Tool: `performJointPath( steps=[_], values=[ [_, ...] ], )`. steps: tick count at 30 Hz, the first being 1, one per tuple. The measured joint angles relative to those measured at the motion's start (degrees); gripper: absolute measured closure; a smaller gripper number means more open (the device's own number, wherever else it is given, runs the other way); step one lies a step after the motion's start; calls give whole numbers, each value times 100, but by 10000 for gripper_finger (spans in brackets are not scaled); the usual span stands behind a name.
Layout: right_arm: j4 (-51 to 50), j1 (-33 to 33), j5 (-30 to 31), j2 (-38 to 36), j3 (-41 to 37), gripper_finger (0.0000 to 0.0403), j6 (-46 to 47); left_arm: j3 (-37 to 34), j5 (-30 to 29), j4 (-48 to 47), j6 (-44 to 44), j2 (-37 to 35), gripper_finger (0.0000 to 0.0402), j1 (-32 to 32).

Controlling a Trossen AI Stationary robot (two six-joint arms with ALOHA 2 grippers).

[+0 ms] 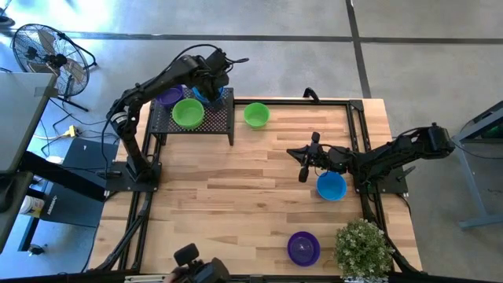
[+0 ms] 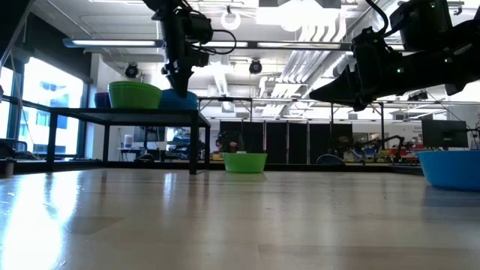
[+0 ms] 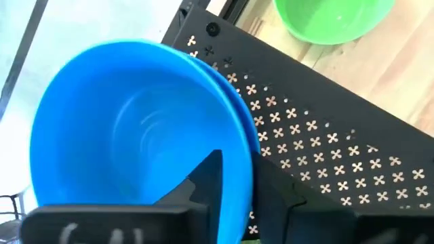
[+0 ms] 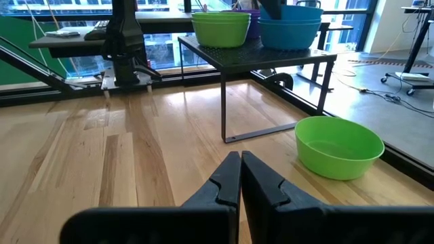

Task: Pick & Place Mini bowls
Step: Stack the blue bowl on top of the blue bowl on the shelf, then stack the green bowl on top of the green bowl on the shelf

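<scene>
The black perforated metal rack [image 1: 206, 119] stands at the far left of the wooden table [image 1: 236, 204] and carries small glossy plastic bowls: a purple bowl [image 1: 167, 97] at its far left corner, 2 stacked bright green bowls [image 1: 188, 112] near its middle, and 2 nested blue bowls [image 3: 135, 129] at its far right corner. The left gripper [image 3: 234, 190] sits over those blue bowls with 1 dark finger inside the rim and the other outside; whether it is gripping or has let go I cannot tell. Just right of the rack, another green bowl [image 1: 256, 115] rests on the table. Well right of the rack, the right gripper [image 4: 241, 179] hovers with its fingers clenched together on nothing, beside another blue bowl [image 1: 331, 186]. A second purple bowl [image 1: 303, 248] lies nearer the front edge, next to a small green potted plant [image 1: 363, 248].
</scene>
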Motion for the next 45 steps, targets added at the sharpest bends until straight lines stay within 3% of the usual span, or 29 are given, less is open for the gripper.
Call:
performJointPath(
  steps=[5,13,25,29,34,36,40,45],
  values=[
    [-4,-1,0,0,0,402,0,46,-39,-186,126,-9,308,2],
    [-15,-2,0,0,0,402,-12,586,55,-583,231,-20,302,4],
    [-90,0,0,0,0,401,-24,603,223,-720,261,-22,268,15],
    [-90,-1,0,0,0,402,-24,603,270,-715,258,-22,295,17],
    [-91,-2,0,0,0,402,-24,597,147,-456,200,-67,382,-110],
    [-92,-1,0,0,0,402,-24,561,252,-303,5,-232,392,-187],
    [-112,-2,0,0,0,401,-24,-35,69,569,-94,-803,394,-617],
    [-136,-1,0,0,0,401,-24,-1563,248,2408,-325,-1716,397,-1279]
  ],
)
